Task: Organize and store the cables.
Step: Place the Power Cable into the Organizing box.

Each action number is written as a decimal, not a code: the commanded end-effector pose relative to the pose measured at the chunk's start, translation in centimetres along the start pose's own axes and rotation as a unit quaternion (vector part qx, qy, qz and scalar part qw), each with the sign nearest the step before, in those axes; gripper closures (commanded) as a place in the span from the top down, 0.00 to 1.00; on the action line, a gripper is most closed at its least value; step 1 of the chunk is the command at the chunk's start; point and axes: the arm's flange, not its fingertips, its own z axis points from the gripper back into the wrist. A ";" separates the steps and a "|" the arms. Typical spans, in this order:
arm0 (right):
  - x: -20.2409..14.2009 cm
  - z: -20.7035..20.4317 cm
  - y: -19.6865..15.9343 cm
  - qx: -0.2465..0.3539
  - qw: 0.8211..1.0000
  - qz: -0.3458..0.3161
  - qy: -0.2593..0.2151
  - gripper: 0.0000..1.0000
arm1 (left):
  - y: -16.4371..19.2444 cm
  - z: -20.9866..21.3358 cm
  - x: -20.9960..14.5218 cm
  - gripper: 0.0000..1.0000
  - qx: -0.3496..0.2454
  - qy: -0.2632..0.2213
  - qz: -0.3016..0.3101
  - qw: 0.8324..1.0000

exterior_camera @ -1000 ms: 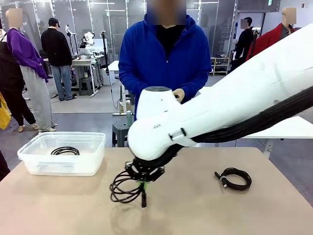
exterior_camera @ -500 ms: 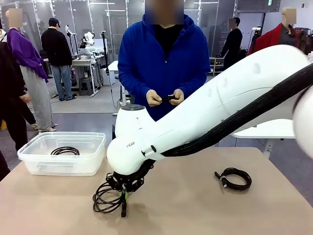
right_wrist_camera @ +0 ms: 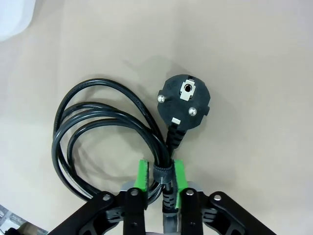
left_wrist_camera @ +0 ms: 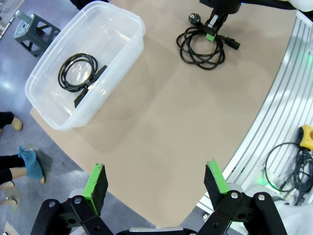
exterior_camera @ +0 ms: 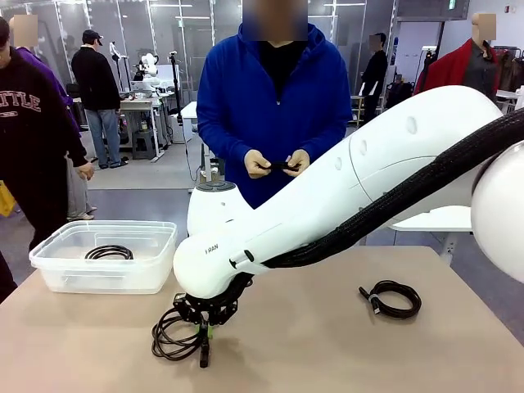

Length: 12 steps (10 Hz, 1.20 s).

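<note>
A black power cable (exterior_camera: 168, 340) with a round plug (right_wrist_camera: 185, 98) lies coiled on the tan table, left of the middle. My right gripper (right_wrist_camera: 161, 174) is opening around its strapped part, a green pad on each side, reaching across from the right (exterior_camera: 205, 327). A second coiled cable (exterior_camera: 109, 251) rests inside the clear plastic bin (exterior_camera: 102, 278) at the far left. A third cable (exterior_camera: 393, 298) lies at the table's right. My left gripper (left_wrist_camera: 155, 178) hangs open high above the near table edge, nothing between its fingers; below it are the bin (left_wrist_camera: 122, 54) and the power cable (left_wrist_camera: 198, 46).
A person in a blue hoodie stands at the far side, both hands holding a small black item (exterior_camera: 281, 164) at waist height. My right arm's white body spans the table's middle and right. Bare tabletop lies between the bin and the power cable.
My right arm has carried the power cable leftwards and lower, so the coil now rests on the table nearer the bin. The person's hands have come together on a small black item.
</note>
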 end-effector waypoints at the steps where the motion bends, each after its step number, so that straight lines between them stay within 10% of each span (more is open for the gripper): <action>1: -1.1 0.6 0.1 -0.002 1.000 -0.015 -0.016 0.60 | 0.0 0.1 0.0 1.00 0.005 0.006 0.002 1.000; 4: -1.3 1.5 0.0 -0.005 0.999 -0.020 -0.024 1.00 | 0.0 0.1 0.0 1.00 0.005 0.006 0.002 1.000; 12: -3.3 12.7 -9.1 0.032 0.977 0.183 -0.101 1.00 | 0.0 0.1 0.0 1.00 0.005 0.006 0.002 1.000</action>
